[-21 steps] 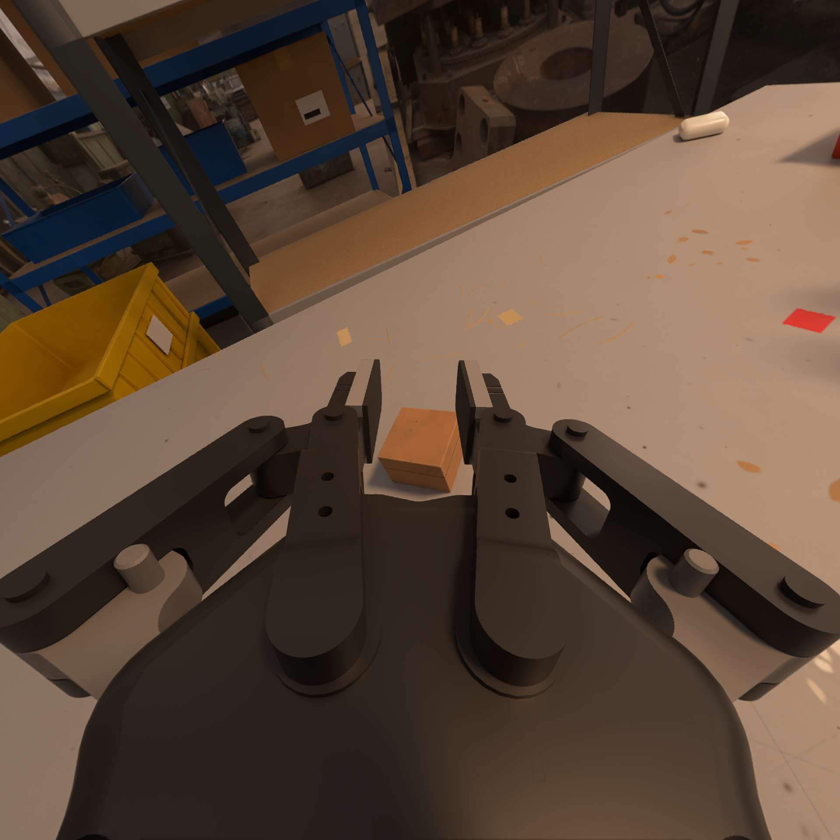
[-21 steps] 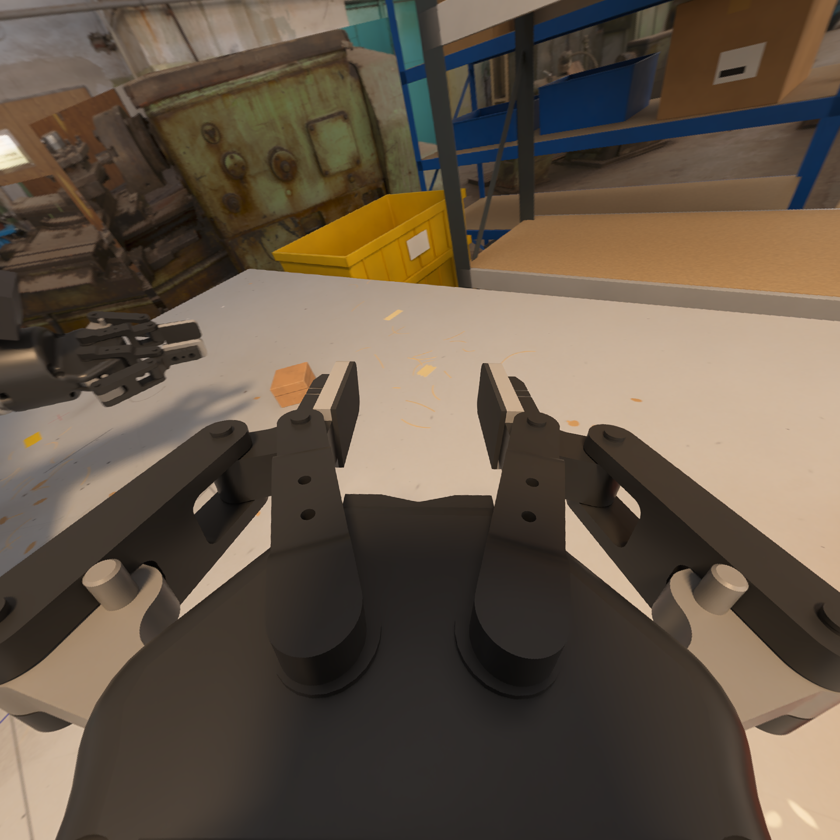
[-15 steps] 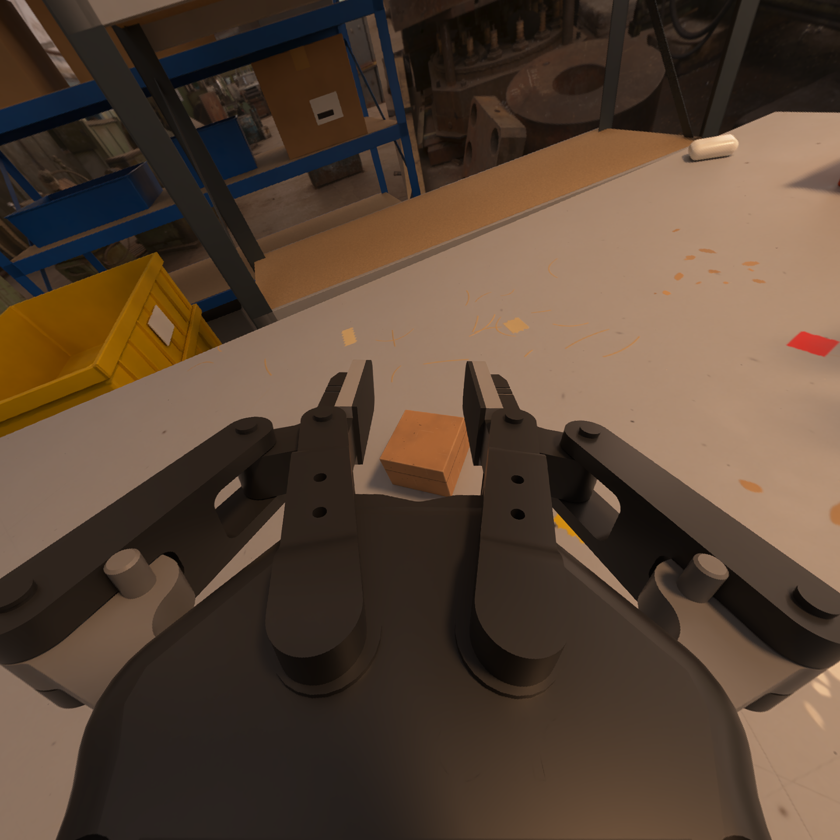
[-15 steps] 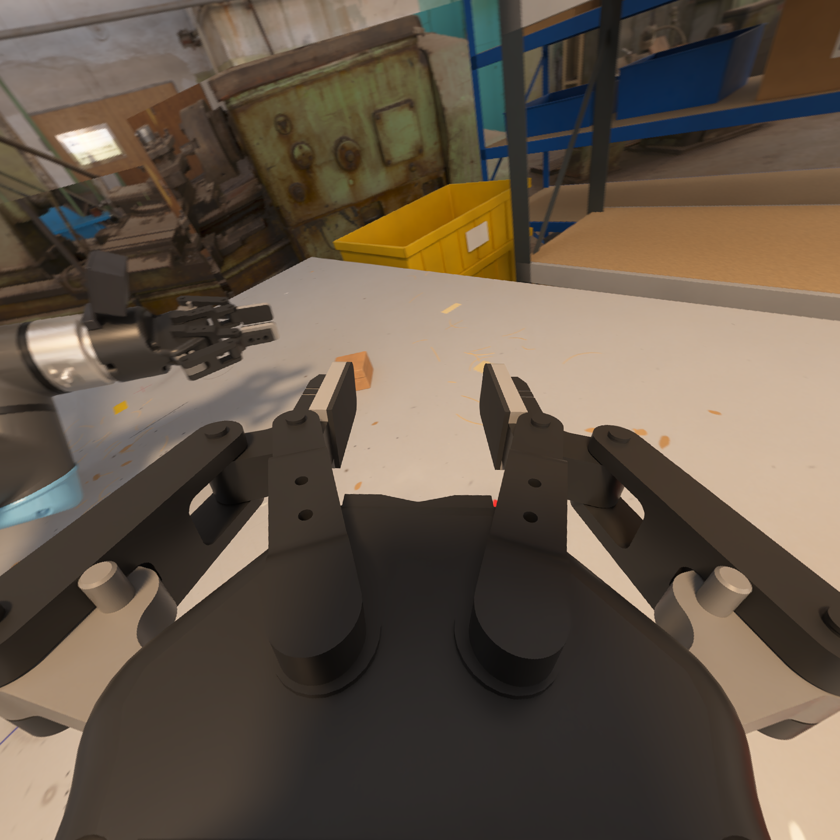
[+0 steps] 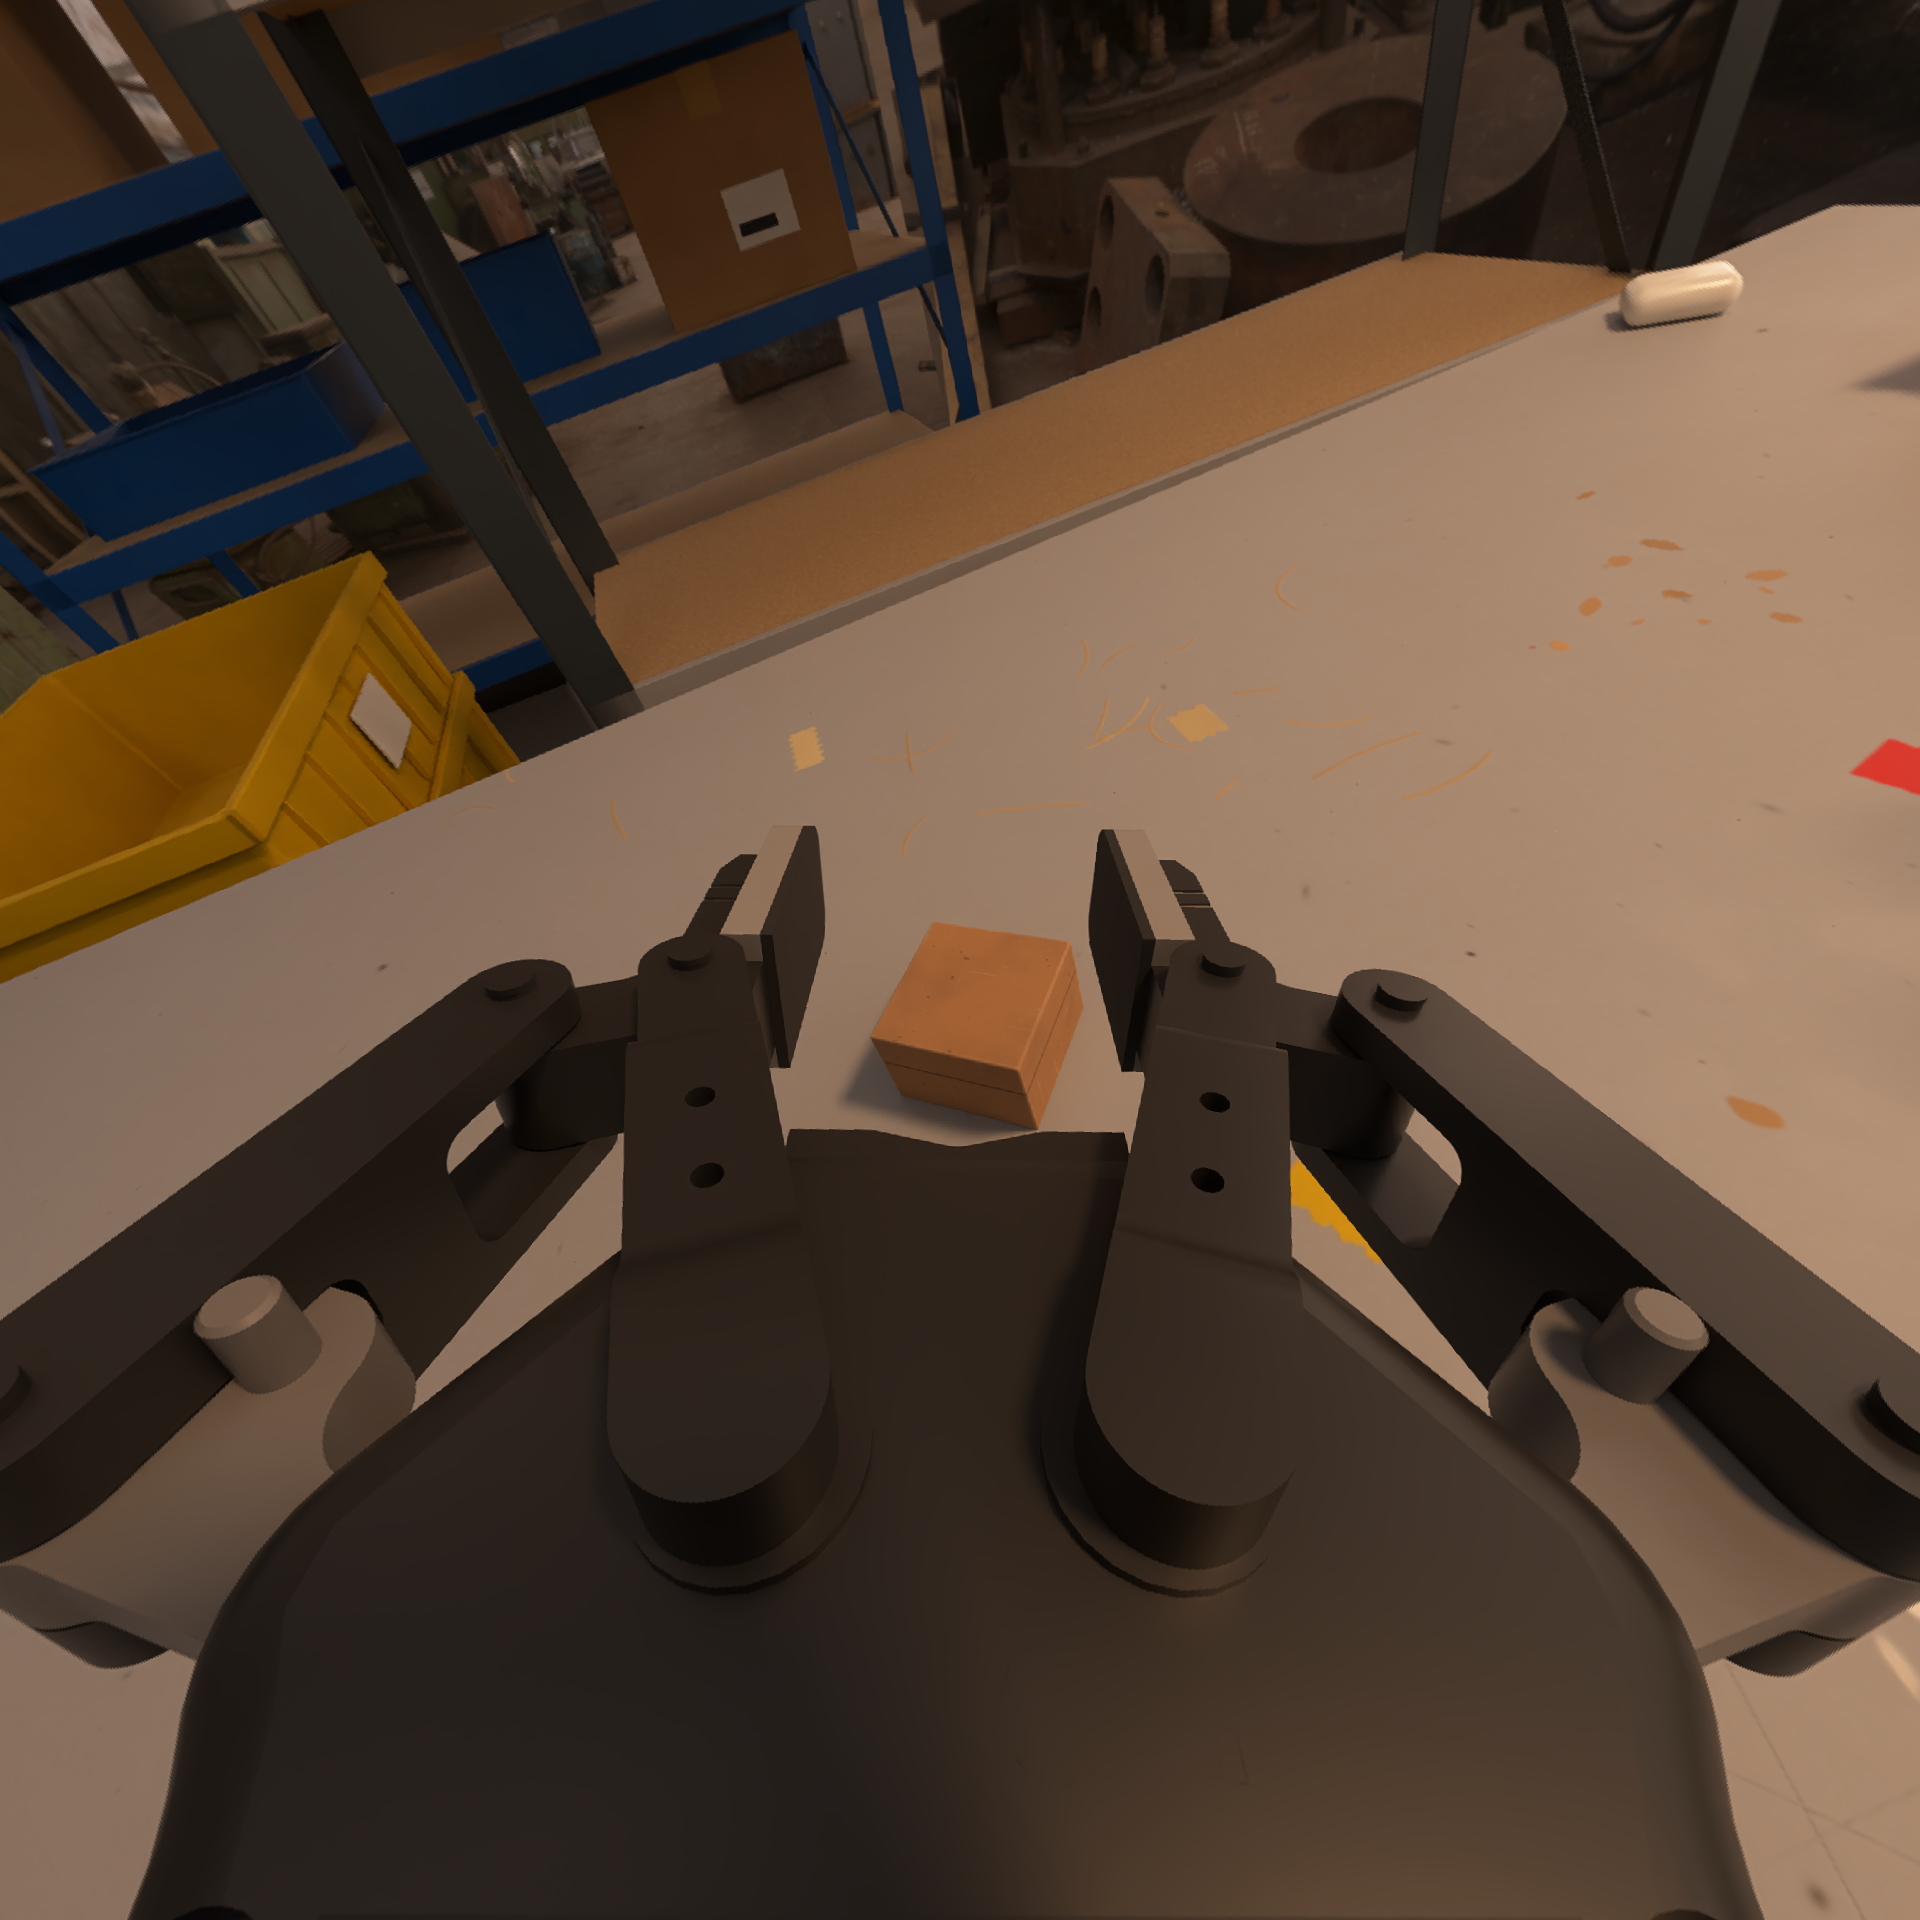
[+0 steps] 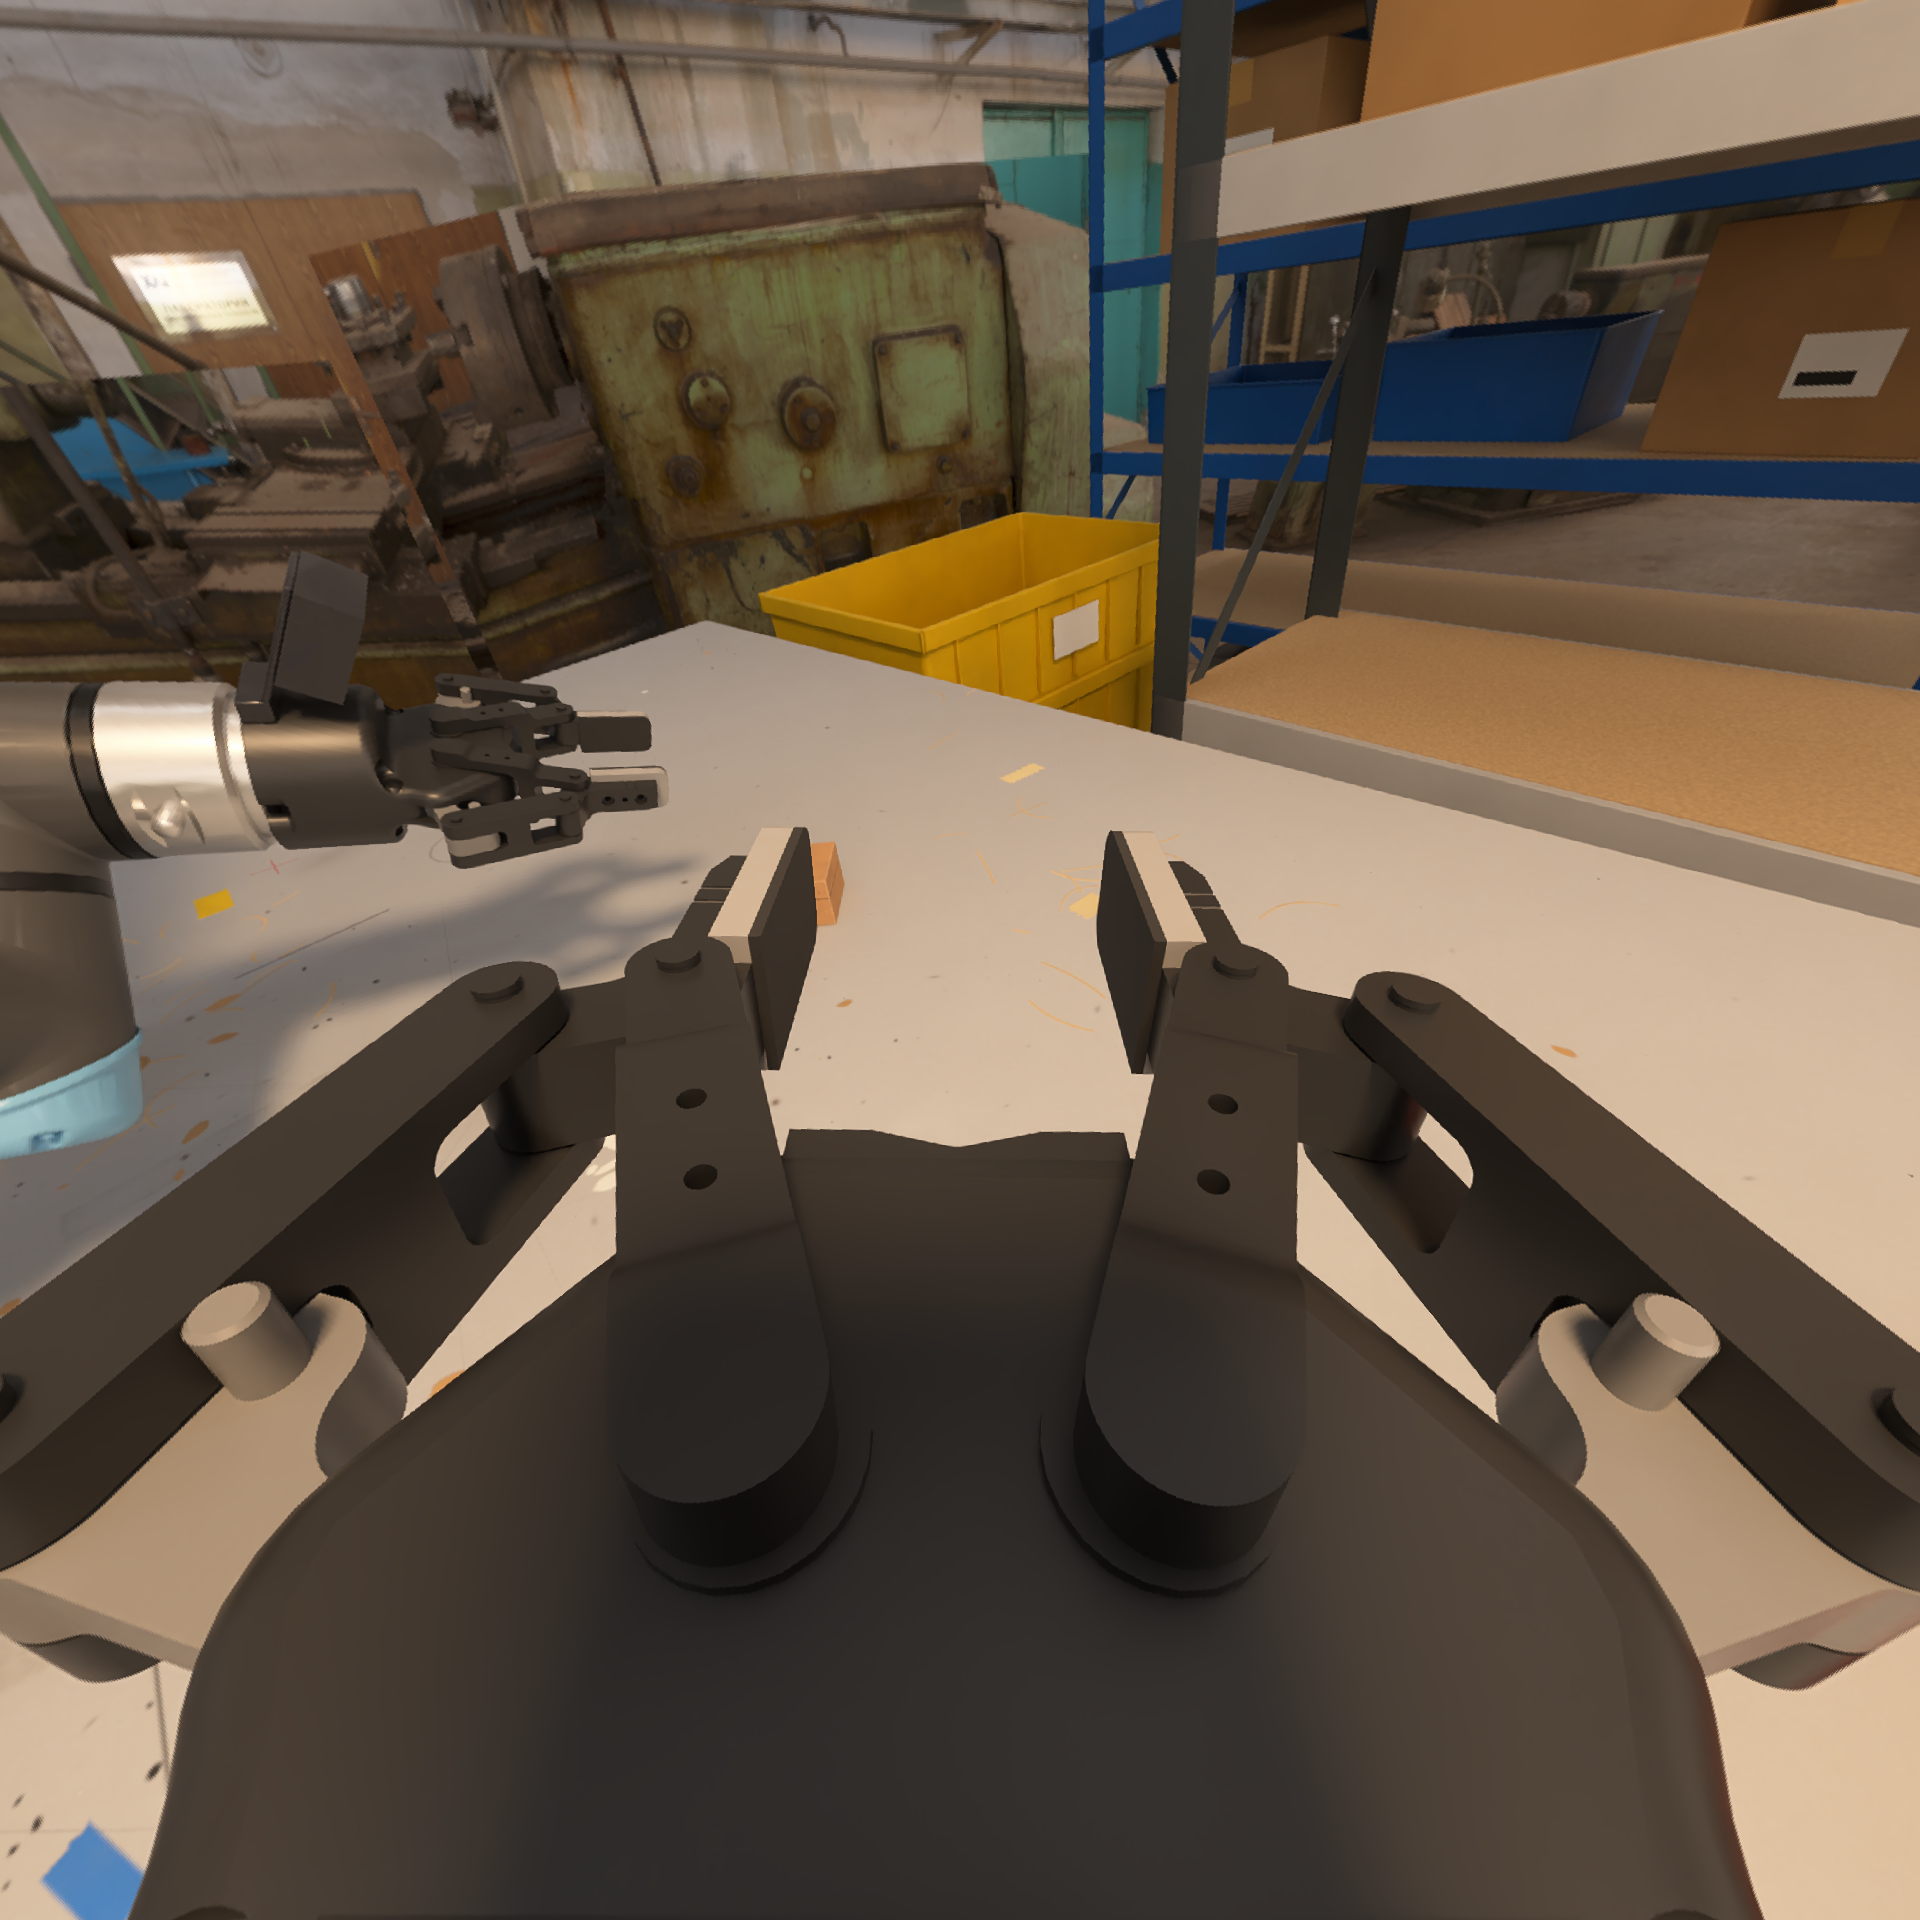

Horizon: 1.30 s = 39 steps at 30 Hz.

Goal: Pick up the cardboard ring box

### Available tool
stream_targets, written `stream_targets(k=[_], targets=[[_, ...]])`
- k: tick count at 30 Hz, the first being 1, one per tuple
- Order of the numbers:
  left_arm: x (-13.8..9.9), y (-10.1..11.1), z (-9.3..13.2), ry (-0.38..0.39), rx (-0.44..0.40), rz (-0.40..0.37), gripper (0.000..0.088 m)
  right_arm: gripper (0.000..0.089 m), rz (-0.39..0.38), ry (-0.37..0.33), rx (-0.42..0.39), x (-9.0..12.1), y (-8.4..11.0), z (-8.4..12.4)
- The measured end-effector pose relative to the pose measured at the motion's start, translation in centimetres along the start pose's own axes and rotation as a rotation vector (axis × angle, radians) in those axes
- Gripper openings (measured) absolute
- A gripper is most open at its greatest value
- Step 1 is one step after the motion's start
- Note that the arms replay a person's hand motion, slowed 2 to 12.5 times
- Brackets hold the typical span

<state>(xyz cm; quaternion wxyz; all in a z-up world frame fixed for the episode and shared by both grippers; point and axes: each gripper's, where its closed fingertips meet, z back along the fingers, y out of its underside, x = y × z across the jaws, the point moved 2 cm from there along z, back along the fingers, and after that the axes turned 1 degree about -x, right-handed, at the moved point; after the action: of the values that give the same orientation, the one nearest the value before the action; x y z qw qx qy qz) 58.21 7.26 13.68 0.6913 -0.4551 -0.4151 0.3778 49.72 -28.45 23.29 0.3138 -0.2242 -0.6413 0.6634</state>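
Approach for a grasp of the cardboard ring box by the left pincer, whose fingers stand spread apart with nothing between the pads. To do this step well, the pincer should probably descend until both pads flank the box's side walls below the lid seam, and turn at the wrist so the pads meet flat faces, since the box sits skewed to the line of the fingers. Closing should then be even, so that the light box is not pushed aside.

The box rests on the grey worktop, apart from both pads and lower than them, lying in the gap between the fingers and a little toward the wrist from their tips. It sits nearer the worktop edge that faces the yellow bin than the far corner holding a white capsule-shaped object.

The right pincer is likewise released and empty, well apart from the box, which shows only partly behind its left finger.
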Motion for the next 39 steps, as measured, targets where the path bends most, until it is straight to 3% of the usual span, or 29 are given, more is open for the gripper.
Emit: stream_targets(k=[9,19,39], targets=[[-0.1,1.2,-0.7,0.007,0.047,-0.011,0.0462,0.0497,-0.012,-0.024,0.025,0.3,0.3,-0.1],[0.2,2.9,-1.8,-0.022,0.114,-0.047,0.0473,0.0498,-0.072,-0.143,0.008,1.8,-0.2,0.1],[-0.7,2.8,-4.0,0.152,0.211,-0.071,0.0484,0.0499,-0.077,-0.178,0.005,2.5,-0.2,0.5]])
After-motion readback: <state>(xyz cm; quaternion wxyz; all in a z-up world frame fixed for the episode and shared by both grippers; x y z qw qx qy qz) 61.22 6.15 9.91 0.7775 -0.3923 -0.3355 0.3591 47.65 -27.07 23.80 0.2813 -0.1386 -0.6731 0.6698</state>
